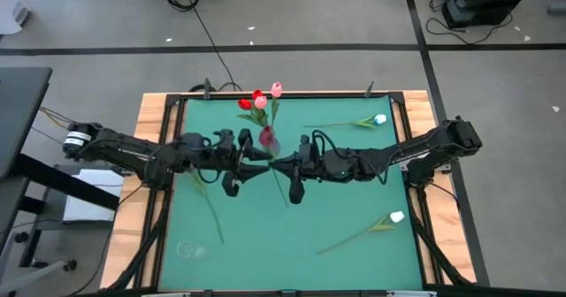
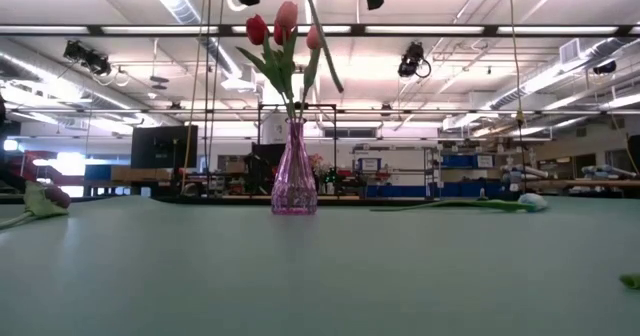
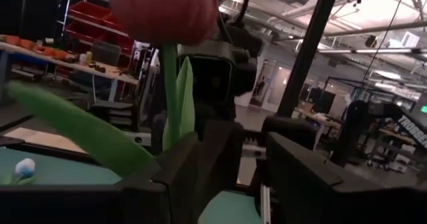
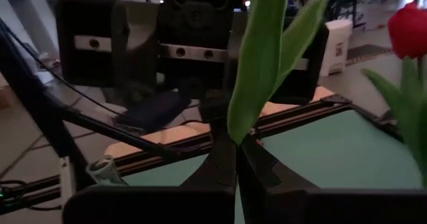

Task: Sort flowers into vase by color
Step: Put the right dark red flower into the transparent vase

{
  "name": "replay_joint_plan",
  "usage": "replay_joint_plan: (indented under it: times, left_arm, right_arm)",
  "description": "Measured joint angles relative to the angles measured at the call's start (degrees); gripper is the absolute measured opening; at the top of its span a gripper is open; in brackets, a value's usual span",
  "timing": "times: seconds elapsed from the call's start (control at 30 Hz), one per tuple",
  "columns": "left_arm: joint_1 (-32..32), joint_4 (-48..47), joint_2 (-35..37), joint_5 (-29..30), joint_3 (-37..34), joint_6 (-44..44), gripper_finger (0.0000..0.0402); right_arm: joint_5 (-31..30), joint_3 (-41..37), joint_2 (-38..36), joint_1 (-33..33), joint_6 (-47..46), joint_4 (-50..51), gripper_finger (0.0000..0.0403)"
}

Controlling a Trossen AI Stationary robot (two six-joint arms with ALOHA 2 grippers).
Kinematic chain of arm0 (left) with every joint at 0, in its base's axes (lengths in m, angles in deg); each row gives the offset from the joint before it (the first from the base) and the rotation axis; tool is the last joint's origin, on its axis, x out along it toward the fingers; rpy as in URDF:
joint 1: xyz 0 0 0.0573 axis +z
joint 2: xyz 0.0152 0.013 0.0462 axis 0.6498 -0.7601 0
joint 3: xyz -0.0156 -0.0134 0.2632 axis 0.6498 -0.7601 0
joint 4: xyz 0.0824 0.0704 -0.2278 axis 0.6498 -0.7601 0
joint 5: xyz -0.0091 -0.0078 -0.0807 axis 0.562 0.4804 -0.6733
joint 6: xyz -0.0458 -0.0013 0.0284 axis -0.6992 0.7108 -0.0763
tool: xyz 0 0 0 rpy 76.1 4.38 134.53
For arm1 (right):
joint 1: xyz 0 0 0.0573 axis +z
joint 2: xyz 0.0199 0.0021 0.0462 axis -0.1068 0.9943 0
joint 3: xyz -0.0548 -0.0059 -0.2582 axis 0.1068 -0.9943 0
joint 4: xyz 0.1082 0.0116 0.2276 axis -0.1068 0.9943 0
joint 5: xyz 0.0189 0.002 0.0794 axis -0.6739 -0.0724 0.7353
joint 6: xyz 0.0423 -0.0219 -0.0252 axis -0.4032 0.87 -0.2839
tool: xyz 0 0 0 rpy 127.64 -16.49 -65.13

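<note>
A pink glass vase stands mid-table at the far side, holding red and pink flowers. My right gripper hovers beside the vase, shut on a red flower. My left gripper faces it open, with that flower's head and stem just ahead of its fingers. Whether it touches the flower, I cannot tell. Two white flowers lie on the mat at the right. A dark red flower lies at the left, its stem running toward the near edge. My right gripper pinches the red flower's green stem between its two shut fingers, where the leaves branch off. The fingers reach in level from the table's right, across the stem. The flower is lifted clear, and its stem tail hangs slanted beside the vase's flowers.
A black frame borders the green mat. A small clear object lies near the front left corner. Open mat stretches across the near half, between the lying flowers.
</note>
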Motion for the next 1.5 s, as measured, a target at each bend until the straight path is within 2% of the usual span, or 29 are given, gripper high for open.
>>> replay_joint_plan:
  times: [0.1, 0.2, 0.3, 0.47, 0.97, 1.37, 1.5]
  left_arm:
    - [-0.69, -0.72, 1.28, 0.35, 0.04, -0.08, 0.0183]
    - [-1.48, -3.12, 3.23, 0.41, 0.08, 0.35, 0.0183]
    - [-2.32, -8.05, 4.73, 2.27, 0.09, 3.28, 0.0183]
    - [-2.51, -8.70, 5.02, 9.22, 0.09, 6.21, 0.0183]
    - [-1.40, -5.37, 3.06, 5.85, 0.09, 7.61, 0.0180]
    - [-0.19, -0.46, -1.18, 3.84, 0.07, 6.63, 0.0137]
    - [0.53, 0.00, -1.11, 3.84, 0.07, 6.65, 0.0088]
  right_arm:
    - [-5.83, 0.00, -0.24, 0.75, 0.72, -0.03, 0.0007]
    - [-7.89, -0.02, -0.45, 0.95, 2.94, -1.31, 0.0007]
    - [-7.55, -0.02, -0.55, 0.89, 3.13, -2.57, 0.0007]
    - [-4.42, -0.02, -0.55, 0.91, 3.13, -2.71, 0.0007]
    - [-1.80, -0.02, -0.55, 0.19, 3.55, -2.48, 0.0007]
    - [0.39, -0.02, -0.55, -0.84, 4.42, -2.39, 0.0007]
    - [1.04, -0.02, -0.55, -0.87, 3.42, -2.41, 0.0009]
